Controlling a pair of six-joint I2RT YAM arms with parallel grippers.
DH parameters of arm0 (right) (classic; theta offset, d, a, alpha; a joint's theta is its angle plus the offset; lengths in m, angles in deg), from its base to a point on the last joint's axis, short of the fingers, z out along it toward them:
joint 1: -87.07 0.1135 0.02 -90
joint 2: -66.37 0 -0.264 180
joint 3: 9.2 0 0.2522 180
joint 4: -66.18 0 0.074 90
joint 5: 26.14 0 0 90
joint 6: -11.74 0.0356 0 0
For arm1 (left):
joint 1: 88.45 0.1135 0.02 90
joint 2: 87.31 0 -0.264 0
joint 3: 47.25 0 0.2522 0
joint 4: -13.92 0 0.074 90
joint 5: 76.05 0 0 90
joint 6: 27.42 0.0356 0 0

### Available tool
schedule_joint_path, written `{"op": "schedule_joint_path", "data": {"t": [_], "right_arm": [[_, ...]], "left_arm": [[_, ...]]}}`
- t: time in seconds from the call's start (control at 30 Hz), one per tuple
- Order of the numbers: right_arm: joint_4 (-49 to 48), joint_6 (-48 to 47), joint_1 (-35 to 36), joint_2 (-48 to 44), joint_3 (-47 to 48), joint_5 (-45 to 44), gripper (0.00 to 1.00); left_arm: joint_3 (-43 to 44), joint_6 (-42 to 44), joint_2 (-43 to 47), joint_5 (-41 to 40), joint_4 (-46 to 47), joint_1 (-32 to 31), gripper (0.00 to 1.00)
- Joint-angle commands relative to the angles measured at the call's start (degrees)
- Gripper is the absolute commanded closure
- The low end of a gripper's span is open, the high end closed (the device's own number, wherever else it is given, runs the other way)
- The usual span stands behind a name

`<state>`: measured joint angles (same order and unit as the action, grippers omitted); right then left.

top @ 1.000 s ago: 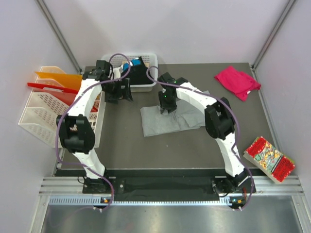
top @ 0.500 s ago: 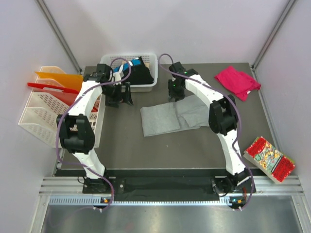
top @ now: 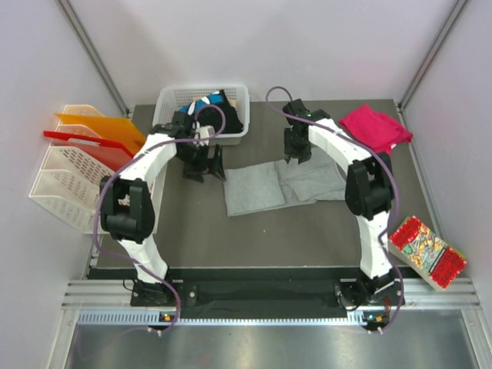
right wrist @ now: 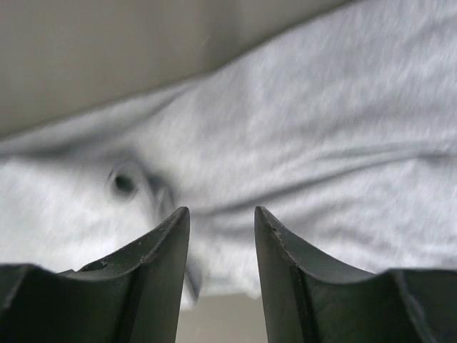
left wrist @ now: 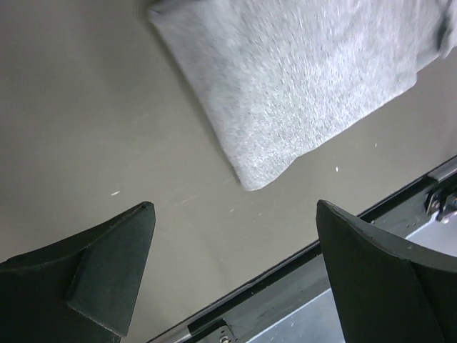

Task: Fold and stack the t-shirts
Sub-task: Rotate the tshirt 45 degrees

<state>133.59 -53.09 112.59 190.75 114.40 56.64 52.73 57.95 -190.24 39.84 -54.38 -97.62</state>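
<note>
A light grey t-shirt (top: 265,187) lies in the middle of the table, its left half a flat folded rectangle and its right half (top: 315,179) looser. My left gripper (top: 204,164) hovers just left of it, open and empty; in the left wrist view the left gripper (left wrist: 234,211) has the shirt's corner (left wrist: 285,86) ahead of it. My right gripper (top: 297,151) is over the shirt's far edge, near its middle. In the right wrist view the right gripper (right wrist: 221,214) is partly open over wrinkled grey cloth (right wrist: 321,143), gripping nothing. A magenta t-shirt (top: 376,129) lies at the back right. Black t-shirts with blue patches (top: 219,114) fill a basket.
The white basket (top: 171,98) stands at the back left. A white file rack (top: 61,184) with orange and red folders (top: 96,127) stands off the table's left side. A red patterned snack packet (top: 427,251) lies off the right edge. The table's front edge (left wrist: 343,246) shows in the left wrist view.
My right gripper has moved from over the shirt's middle back and to the right, to its far edge. My left gripper has shifted right and nearer, close to the shirt's left edge.
</note>
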Motion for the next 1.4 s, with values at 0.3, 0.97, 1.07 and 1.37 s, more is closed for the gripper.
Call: {"op": "schedule_joint_path", "data": {"t": [0.3, 0.97, 1.07, 1.37], "right_arm": [[-3.99, 6.12, 4.63, -8.63, -8.50, 15.40, 0.60], [1.72, 8.49, -9.96, -17.15, -21.42, -6.66, 0.63], [1.90, 8.41, -10.40, -15.31, -22.04, -7.28, 0.64], [1.63, 8.14, -11.10, -7.75, -18.97, -7.72, 0.65]], "left_arm": [[3.14, 1.02, -10.51, -3.65, 14.38, -8.50, 0.01], [12.14, 19.12, -17.65, -10.59, 13.76, -12.36, 0.01], [10.38, 19.91, -17.91, -11.91, 14.55, -12.28, 0.01], [4.41, 21.41, -18.44, -15.16, 18.42, -12.72, 0.01]]}}
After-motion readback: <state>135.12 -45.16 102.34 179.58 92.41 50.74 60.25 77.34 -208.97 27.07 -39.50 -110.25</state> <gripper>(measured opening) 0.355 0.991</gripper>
